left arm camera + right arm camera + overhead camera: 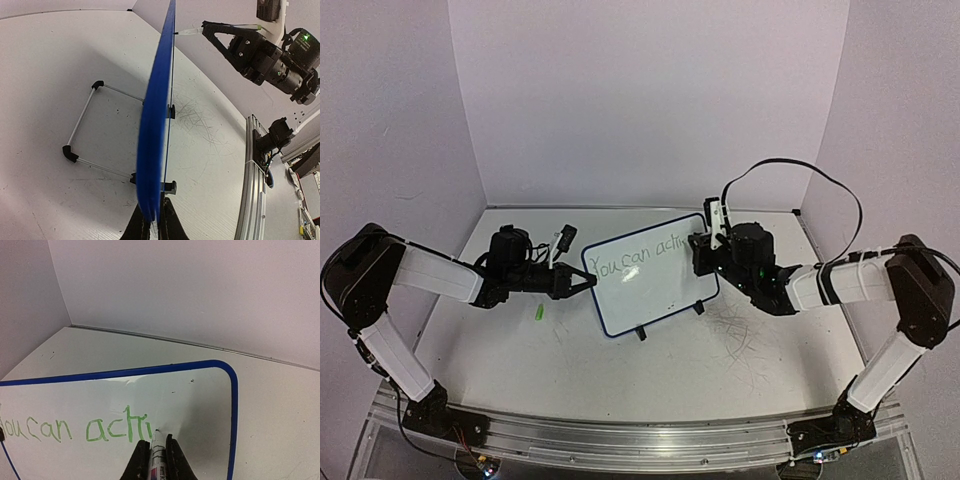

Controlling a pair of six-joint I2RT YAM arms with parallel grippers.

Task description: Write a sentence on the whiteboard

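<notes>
The whiteboard (pixel 655 295) stands tilted on its feet mid-table. Its green sentence (pixel 630 262) reads "You can achi" in one line. My left gripper (pixel 586 284) is shut on the board's left edge. The left wrist view shows the blue rim (pixel 157 125) edge-on between that gripper's (pixel 154 210) fingers. My right gripper (pixel 705 250) is shut on a marker (pixel 157 455). The marker's tip touches the board (pixel 195 400) just right of the last letter of the writing (pixel 100 427). In the right wrist view that gripper (pixel 156 441) sits at the bottom.
A green marker cap (pixel 538 313) lies on the table left of the board. Grey scribble scratches (pixel 740 340) mark the tabletop at front right. The board's wire stand (pixel 82 125) sticks out behind it. Walls enclose three sides; a metal rail (pixel 620 435) runs along the front.
</notes>
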